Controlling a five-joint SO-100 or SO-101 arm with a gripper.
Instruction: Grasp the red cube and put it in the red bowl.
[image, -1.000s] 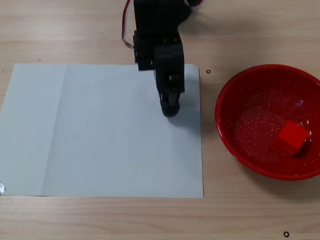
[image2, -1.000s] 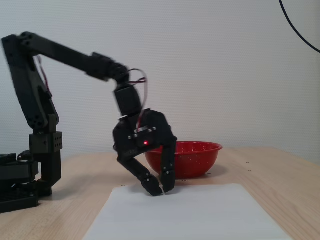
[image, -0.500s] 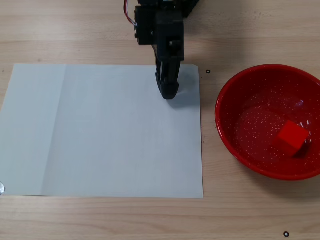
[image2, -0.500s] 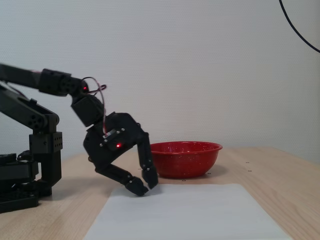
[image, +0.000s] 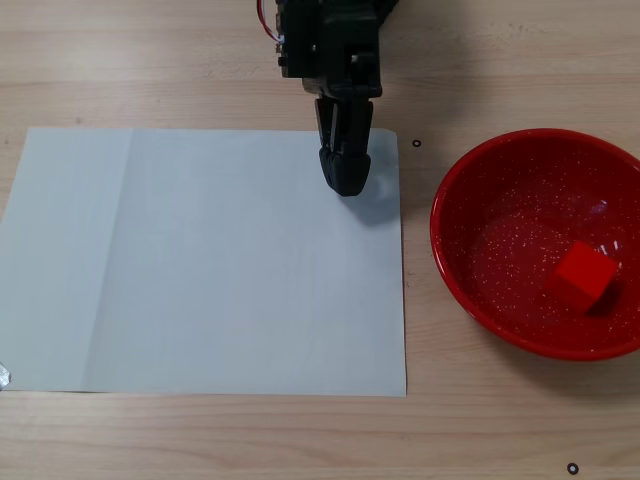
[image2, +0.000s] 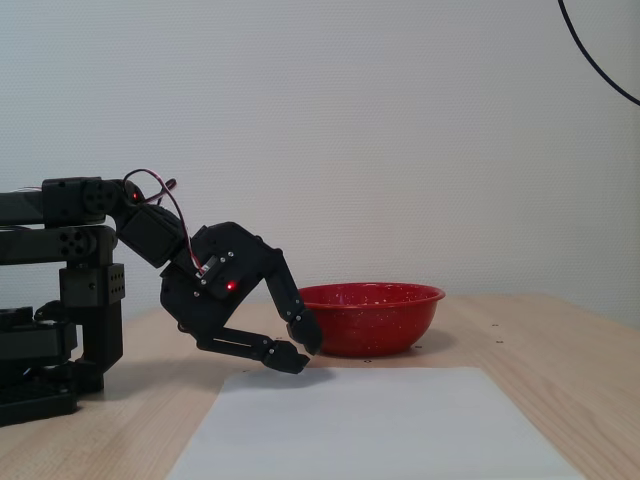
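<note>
The red cube (image: 583, 276) lies inside the red bowl (image: 447, 262), right of the bowl's middle, in the fixed view from above. In the fixed view from the side the bowl (image2: 370, 322) stands on the table and its wall hides the cube. My black gripper (image: 345, 176) is over the upper right corner of the white sheet, left of the bowl and apart from it. Its jaws are together with nothing between them. From the side the gripper (image2: 303, 354) hangs low, just above the sheet.
A white paper sheet (image: 200, 260) covers the middle of the wooden table; it also shows in the side view (image2: 370, 420). The arm's base (image2: 50, 330) stands at the left there. Small black marks (image: 416, 143) dot the table.
</note>
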